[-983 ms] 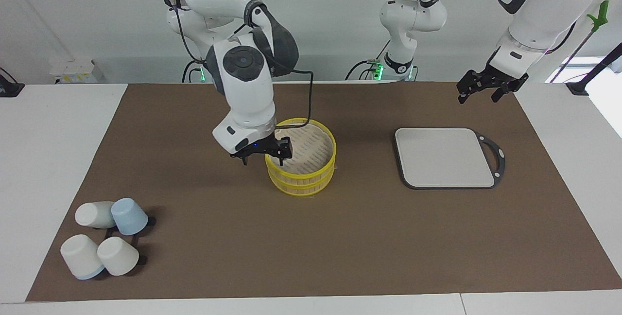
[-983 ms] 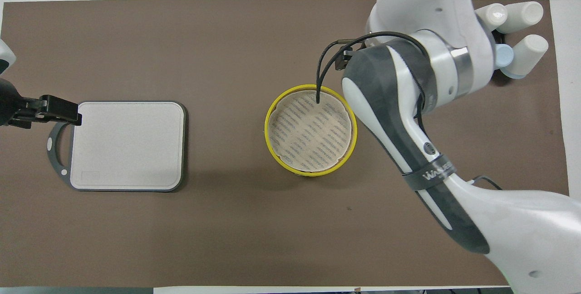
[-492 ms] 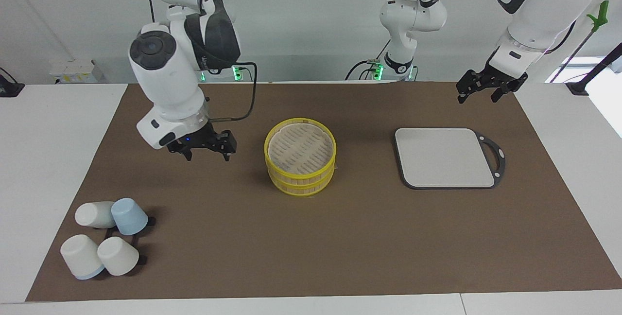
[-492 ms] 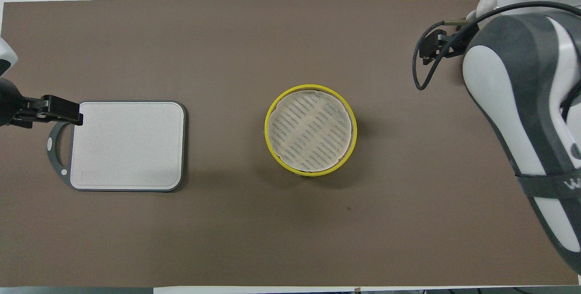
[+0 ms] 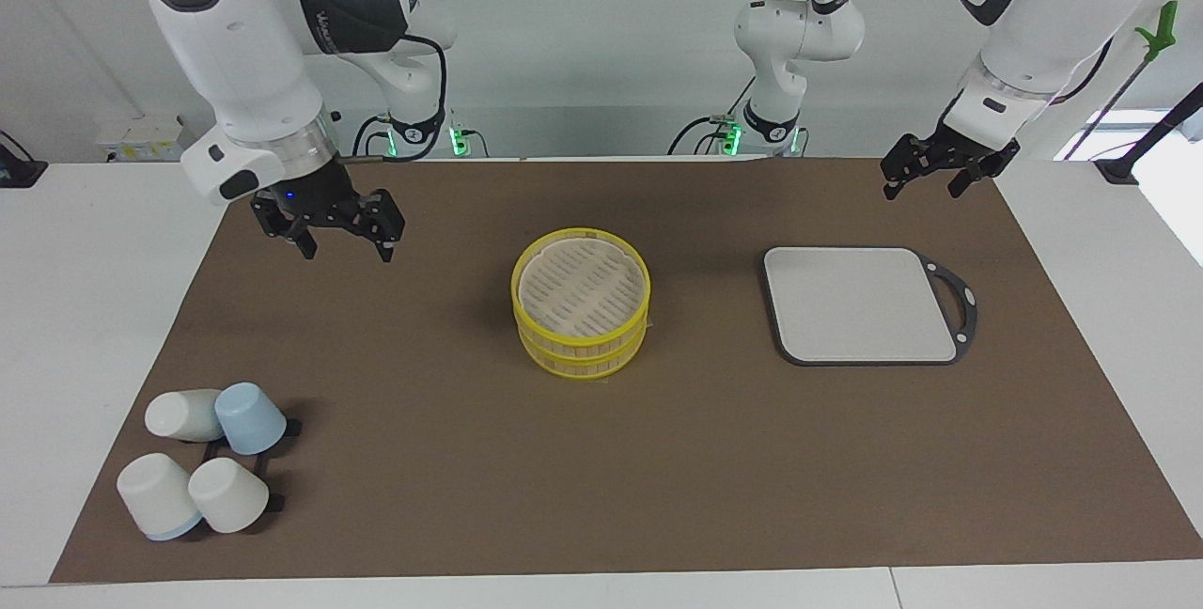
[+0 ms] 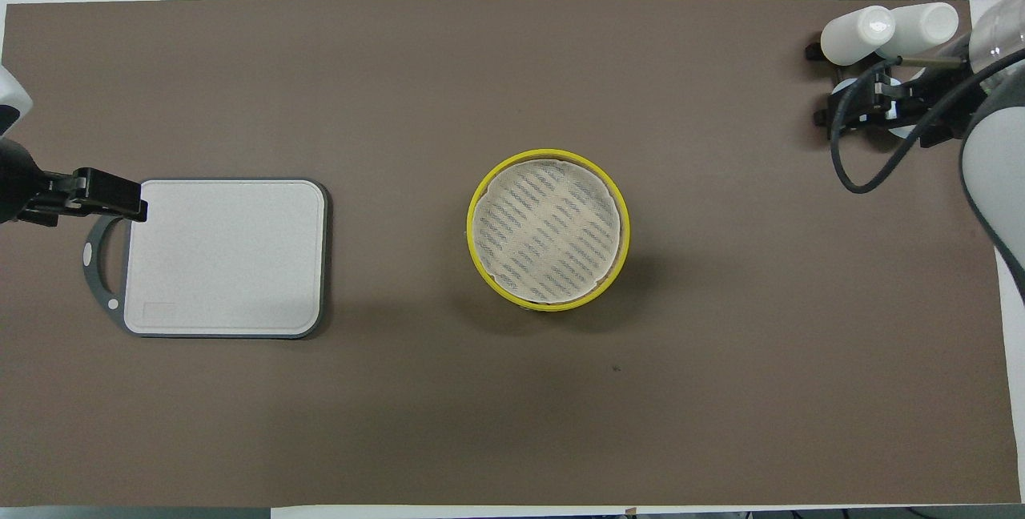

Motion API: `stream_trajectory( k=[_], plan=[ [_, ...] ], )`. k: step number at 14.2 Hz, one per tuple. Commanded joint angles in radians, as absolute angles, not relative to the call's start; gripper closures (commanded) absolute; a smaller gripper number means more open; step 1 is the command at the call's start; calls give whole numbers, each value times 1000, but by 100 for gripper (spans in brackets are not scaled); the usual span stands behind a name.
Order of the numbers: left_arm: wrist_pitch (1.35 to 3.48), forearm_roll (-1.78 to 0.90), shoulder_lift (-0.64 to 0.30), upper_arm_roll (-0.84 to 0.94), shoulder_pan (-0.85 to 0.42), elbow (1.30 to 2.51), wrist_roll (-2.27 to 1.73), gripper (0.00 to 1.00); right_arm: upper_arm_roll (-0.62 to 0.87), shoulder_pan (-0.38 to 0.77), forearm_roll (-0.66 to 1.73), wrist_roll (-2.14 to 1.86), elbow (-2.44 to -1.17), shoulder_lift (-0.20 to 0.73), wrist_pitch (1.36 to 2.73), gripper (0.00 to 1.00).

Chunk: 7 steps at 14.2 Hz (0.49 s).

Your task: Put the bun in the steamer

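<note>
The steamer [image 5: 581, 342] [image 6: 476, 251] stands in the middle of the brown mat, a round two-tier basket with yellow rims. Its top slatted floor lies bare. The bun shows in neither view. My right gripper [image 5: 345, 250] [image 6: 881, 106] hangs open and holds nothing, over the mat toward the right arm's end of the table, well apart from the steamer. My left gripper [image 5: 924, 188] waits open and holds nothing, over the mat's edge at the left arm's end. In the overhead view one of its fingers [image 6: 104, 192] shows above the board's handle.
A grey square board [image 5: 855, 304] [image 6: 224, 255] with a black handle lies toward the left arm's end. Several upturned cups [image 5: 202, 463] [image 6: 889, 22] sit on the mat's corner at the right arm's end, farther from the robots than the steamer.
My right gripper has left the steamer's rim, risen, and swung toward the right arm's end of the table, still open. The left arm has not moved.
</note>
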<state>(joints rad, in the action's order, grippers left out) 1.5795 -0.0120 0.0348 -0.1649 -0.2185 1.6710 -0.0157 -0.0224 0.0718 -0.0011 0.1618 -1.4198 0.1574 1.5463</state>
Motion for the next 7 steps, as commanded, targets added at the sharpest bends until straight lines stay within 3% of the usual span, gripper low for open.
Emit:
stream_trajectory(
  k=[1, 3, 7],
  plan=[
    [1595, -2, 55, -172, -232, 1694, -12, 0, -8, 46, -2, 118, -1610, 69, 1642, 0],
    [1594, -2, 55, -172, -232, 1692, -12, 0, -8, 28, -2, 26, -1706, 29, 1736, 0],
    [1594, -2, 55, -172, -232, 1693, -12, 0, -9, -14, 11, 15, -1689, 35, 1697, 0]
  ],
)
